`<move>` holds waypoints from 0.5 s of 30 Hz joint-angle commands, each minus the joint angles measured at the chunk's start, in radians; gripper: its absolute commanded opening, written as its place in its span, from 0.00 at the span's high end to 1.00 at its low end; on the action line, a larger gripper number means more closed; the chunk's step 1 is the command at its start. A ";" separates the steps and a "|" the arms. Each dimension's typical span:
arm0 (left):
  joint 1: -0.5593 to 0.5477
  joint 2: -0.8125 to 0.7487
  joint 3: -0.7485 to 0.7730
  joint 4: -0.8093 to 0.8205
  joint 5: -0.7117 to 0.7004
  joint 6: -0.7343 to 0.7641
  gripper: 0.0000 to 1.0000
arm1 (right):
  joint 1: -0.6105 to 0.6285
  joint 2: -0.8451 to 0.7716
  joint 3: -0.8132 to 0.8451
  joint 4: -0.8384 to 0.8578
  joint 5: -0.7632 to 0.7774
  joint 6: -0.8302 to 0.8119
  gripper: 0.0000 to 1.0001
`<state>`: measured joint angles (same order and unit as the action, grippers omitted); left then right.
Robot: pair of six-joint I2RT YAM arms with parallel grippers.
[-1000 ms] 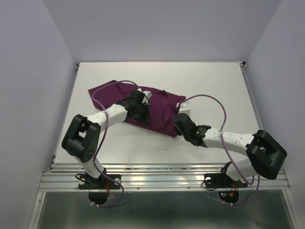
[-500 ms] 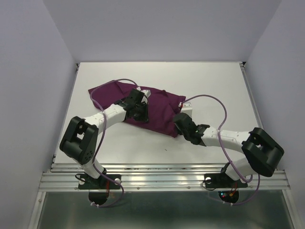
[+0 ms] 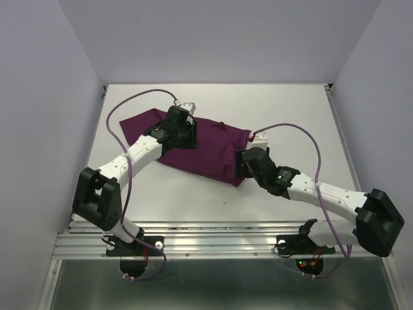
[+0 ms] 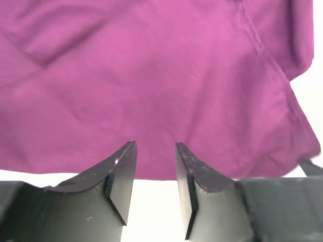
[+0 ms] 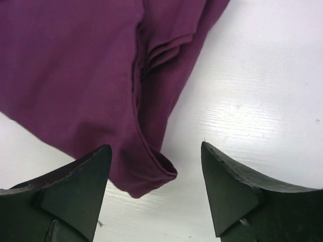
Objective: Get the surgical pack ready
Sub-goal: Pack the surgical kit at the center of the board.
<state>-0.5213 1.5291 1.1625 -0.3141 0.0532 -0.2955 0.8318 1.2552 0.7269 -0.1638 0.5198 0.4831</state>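
Deep-purple cloth wrap (image 3: 213,152) looks soft, limp, light, so best pinched at its folded corner hem (image 5: 156,174) — right hand (image 5: 155,146) gapes wide, left hand (image 4: 155,146) narrowly parted, both empty.

cloth wrap (image 3: 213,152) on table (image 3: 290,103), left pincer (image 4: 154,145) above, right pincer (image 5: 155,147) at corner

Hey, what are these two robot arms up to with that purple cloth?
Two robot arms are working on a purple cloth that lies folded and rumpled on the white table. The left gripper hovers over the cloth's middle part, jaws apart and holding nothing. The right gripper is wide open, straddling the cloth's near right corner without pinching it. Whatever the cloth may cover is hidden.
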 commanded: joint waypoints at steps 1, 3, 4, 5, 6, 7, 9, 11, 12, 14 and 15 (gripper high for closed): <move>0.046 -0.056 0.029 -0.022 -0.042 -0.027 0.50 | -0.003 -0.050 0.048 -0.016 -0.075 -0.008 0.22; 0.078 -0.063 0.011 -0.028 -0.042 -0.053 0.50 | -0.003 -0.053 0.045 -0.042 -0.118 0.024 0.20; 0.089 -0.070 0.003 -0.036 -0.042 -0.060 0.50 | -0.003 -0.054 0.039 -0.046 -0.133 0.034 0.19; 0.102 -0.078 -0.007 -0.037 -0.042 -0.068 0.50 | -0.003 -0.066 0.031 -0.061 -0.141 0.047 0.18; 0.116 -0.086 -0.035 -0.037 -0.042 -0.085 0.50 | -0.003 -0.076 0.013 -0.066 -0.145 0.069 0.18; 0.147 -0.101 -0.052 -0.031 -0.042 -0.094 0.49 | -0.003 -0.085 0.000 -0.066 -0.145 0.077 0.18; 0.185 -0.113 -0.101 -0.023 -0.041 -0.114 0.47 | -0.003 -0.103 -0.021 -0.068 -0.142 0.103 0.18; 0.247 -0.121 -0.139 -0.010 -0.010 -0.140 0.43 | -0.003 -0.102 -0.040 -0.063 -0.161 0.127 0.22; 0.265 -0.122 -0.152 -0.002 0.000 -0.146 0.43 | -0.003 -0.102 -0.046 -0.056 -0.173 0.135 0.26; 0.315 -0.121 -0.173 0.013 0.011 -0.168 0.43 | -0.003 -0.093 -0.067 -0.025 -0.208 0.150 0.38; 0.329 -0.115 -0.188 0.021 0.014 -0.172 0.43 | -0.003 -0.089 -0.076 0.015 -0.217 0.160 0.44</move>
<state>-0.2470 1.4399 1.0153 -0.3241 0.0467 -0.4175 0.8314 1.1725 0.6758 -0.2138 0.3550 0.5884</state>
